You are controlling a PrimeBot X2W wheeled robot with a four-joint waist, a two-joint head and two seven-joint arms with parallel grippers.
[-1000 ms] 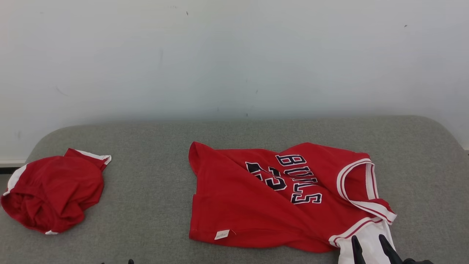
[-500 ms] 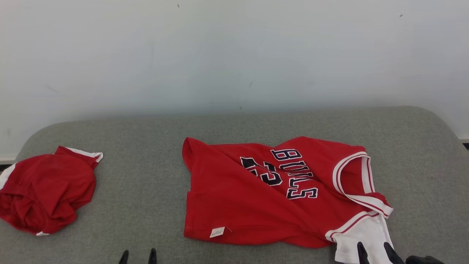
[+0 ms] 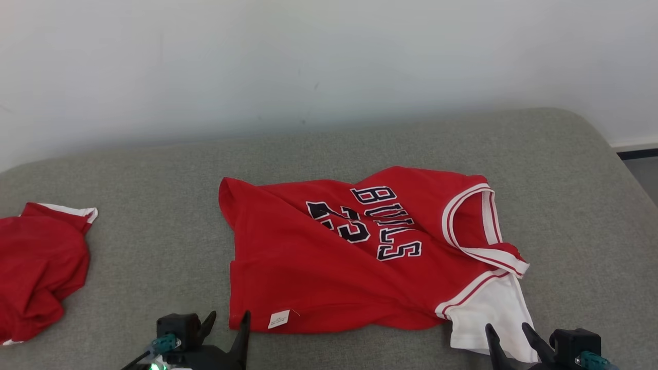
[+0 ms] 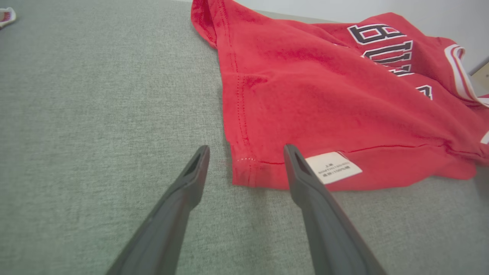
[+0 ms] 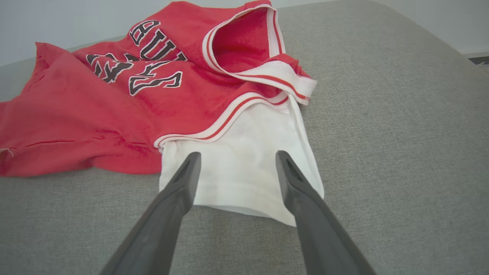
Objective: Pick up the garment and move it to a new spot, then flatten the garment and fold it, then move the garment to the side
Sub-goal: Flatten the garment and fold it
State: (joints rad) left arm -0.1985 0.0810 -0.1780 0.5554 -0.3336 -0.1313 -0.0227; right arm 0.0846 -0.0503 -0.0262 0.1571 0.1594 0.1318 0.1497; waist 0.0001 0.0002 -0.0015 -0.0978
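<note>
The red jersey [image 3: 329, 267] lies mid-frame on the grey cushion [image 3: 154, 205]. The left gripper [image 3: 229, 316] and right gripper [image 3: 506, 330], both spread, sit at its lower corners.

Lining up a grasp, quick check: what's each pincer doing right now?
Left pincer: open, empty, at jersey hem.
Right pincer: open, empty, at white sleeve.

We see a red jersey [image 3: 308, 277] with white-edged black lettering, red-and-white striped trim and a white sleeve [image 3: 488, 313] on flecked grey upholstery [image 3: 154, 205], another red garment [image 3: 36, 267] with white trim at the frame's left edge.
</note>
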